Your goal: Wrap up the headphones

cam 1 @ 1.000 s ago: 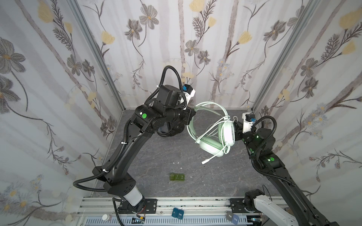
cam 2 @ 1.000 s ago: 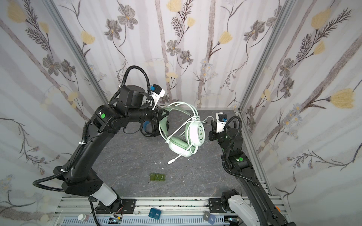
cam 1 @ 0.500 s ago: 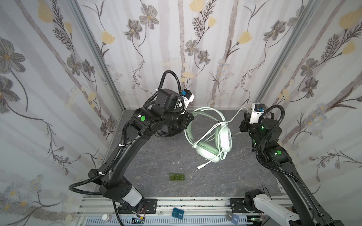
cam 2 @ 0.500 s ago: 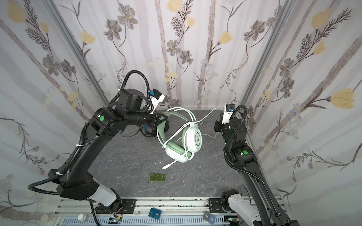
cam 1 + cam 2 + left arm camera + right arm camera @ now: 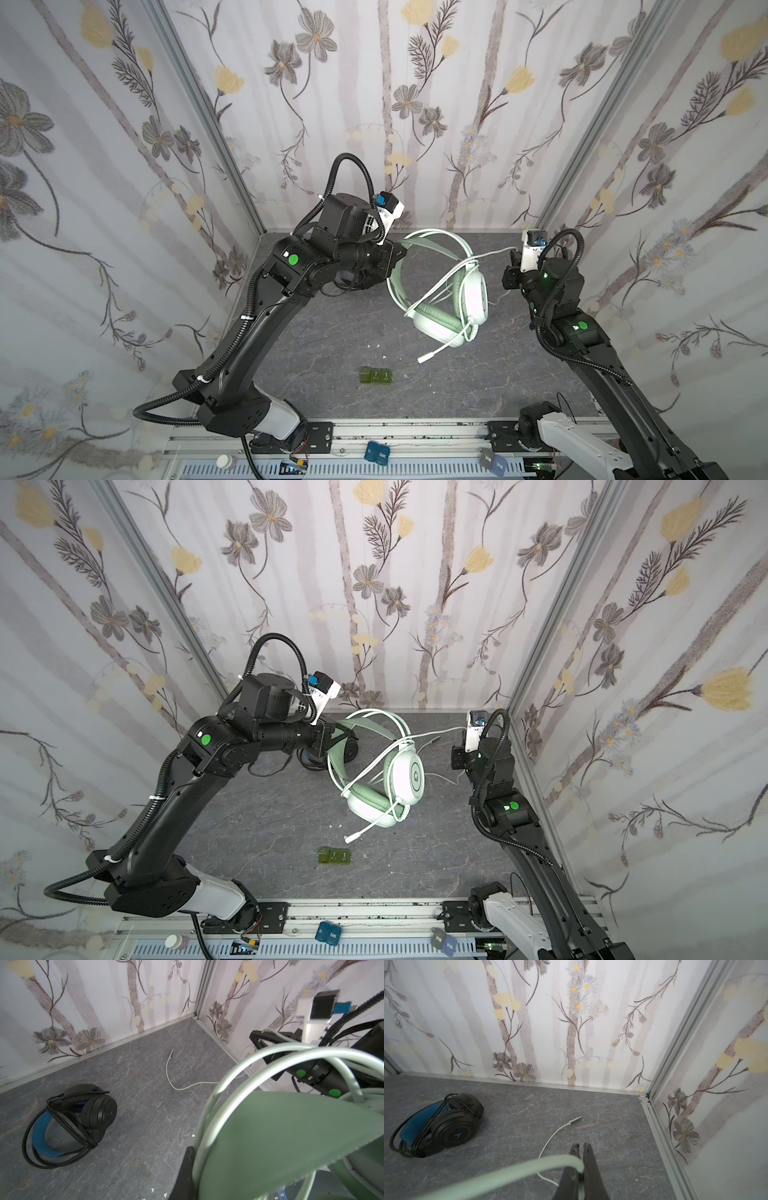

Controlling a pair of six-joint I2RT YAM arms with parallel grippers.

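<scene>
The pale mint-green headphones (image 5: 471,293) (image 5: 409,777) hang above the floor. My left gripper (image 5: 401,251) (image 5: 347,731) (image 5: 196,1159) is shut on their headband (image 5: 270,1136). The whitish-green cable (image 5: 492,252) (image 5: 529,1169) loops across the headband and ear cups and runs to my right gripper (image 5: 513,259) (image 5: 457,750) (image 5: 581,1146), which is shut on it. The cable's plug end (image 5: 575,1120) (image 5: 171,1052) lies on the floor. The black headphones (image 5: 91,1113) (image 5: 452,1126) lie at the back left with their black cable wound round them, mostly hidden under my left arm in both top views.
A small green block (image 5: 376,376) (image 5: 334,856) lies on the grey floor (image 5: 478,386) near the front. Flowered walls close the back and both sides; my right gripper is near the back right corner (image 5: 643,1097). A metal rail (image 5: 415,432) runs along the front.
My right gripper has swung up and back toward the right wall with the cable. The mint-green headphones have shifted slightly left and down in my left gripper. Little has moved in the last half second.
</scene>
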